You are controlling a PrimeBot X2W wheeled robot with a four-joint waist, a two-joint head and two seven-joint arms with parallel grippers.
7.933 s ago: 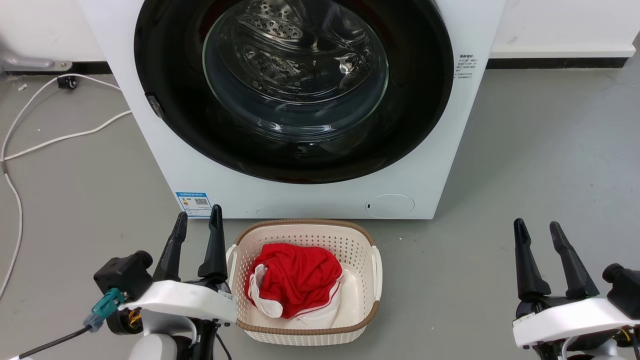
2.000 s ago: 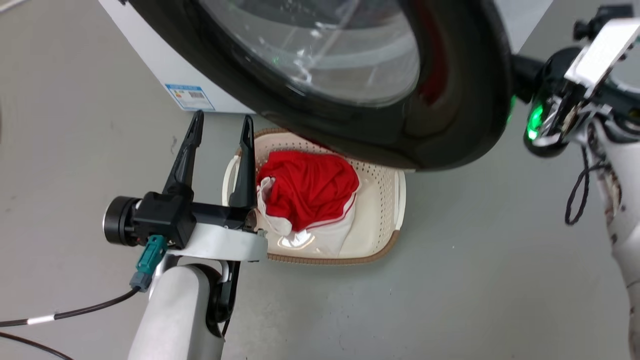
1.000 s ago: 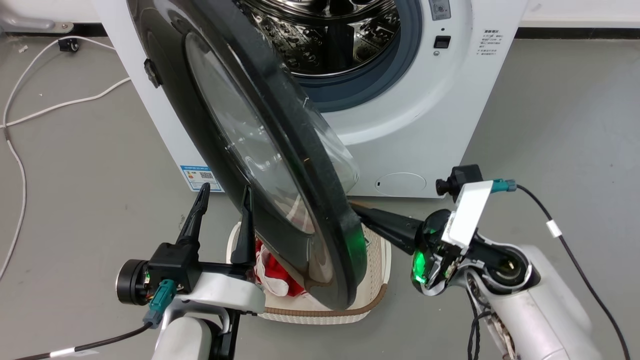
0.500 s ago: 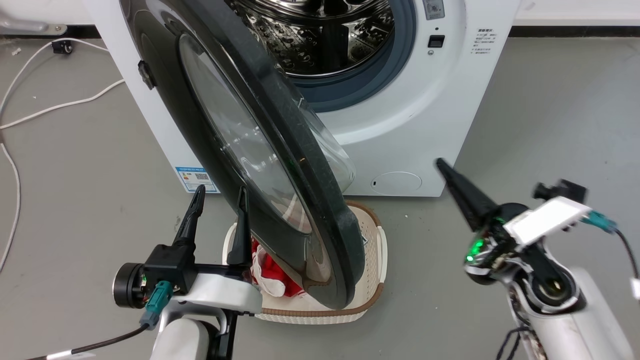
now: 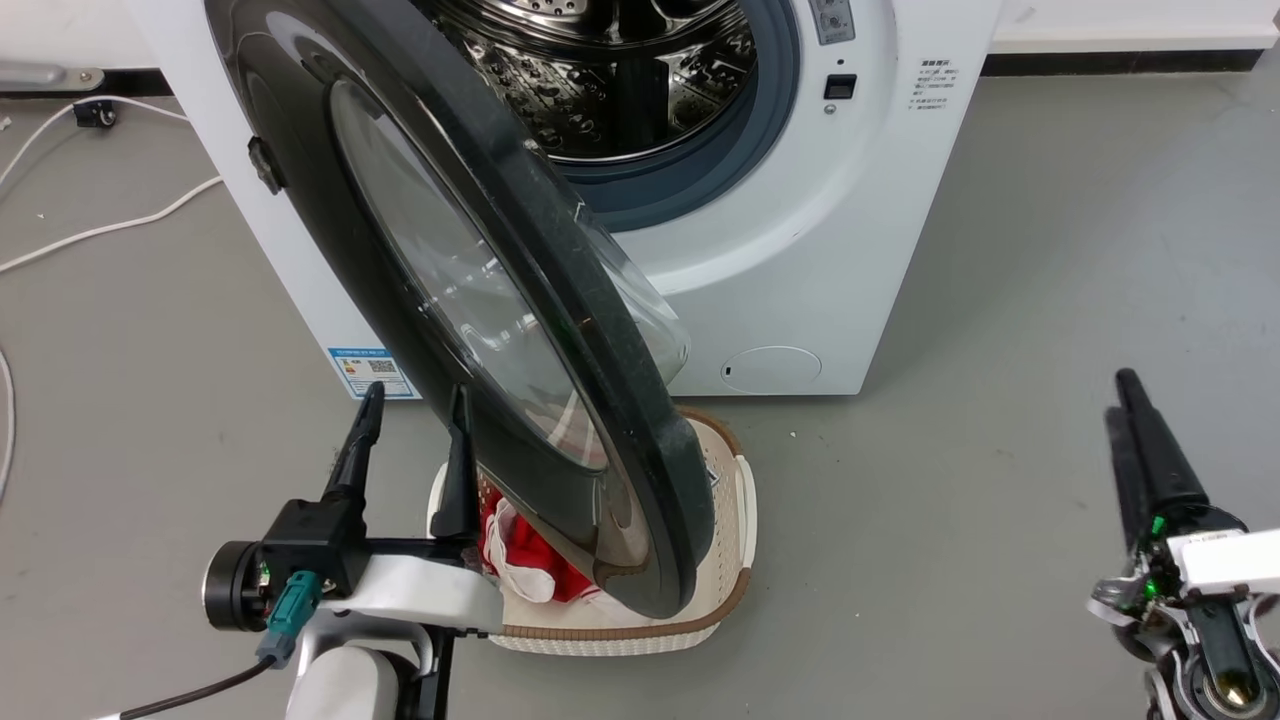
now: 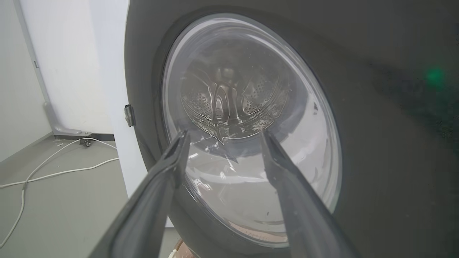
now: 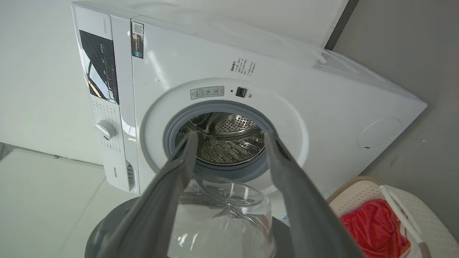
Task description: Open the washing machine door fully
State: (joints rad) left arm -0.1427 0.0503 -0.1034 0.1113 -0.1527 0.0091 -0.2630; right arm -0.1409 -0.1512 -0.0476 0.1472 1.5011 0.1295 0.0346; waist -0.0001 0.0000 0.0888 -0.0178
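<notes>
The white washing machine stands ahead with its steel drum exposed. The washing machine door, glossy black with a bulging glass bowl, is swung out on its left hinge, with its edge pointing toward me. My left gripper is open just left of the door's lower outer face, and its wrist view looks at the door through its fingers. My right gripper is low at the right, apart from the door. The right gripper is open and holds nothing.
A cream basket with red clothing sits on the floor under the door's lower edge. White cables lie on the grey floor at the left. Open floor lies to the right of the machine.
The door, shut at first, now stands swung out. In the last second my right gripper came away from the door's edge and drew back to the lower right. The left gripper kept its place.
</notes>
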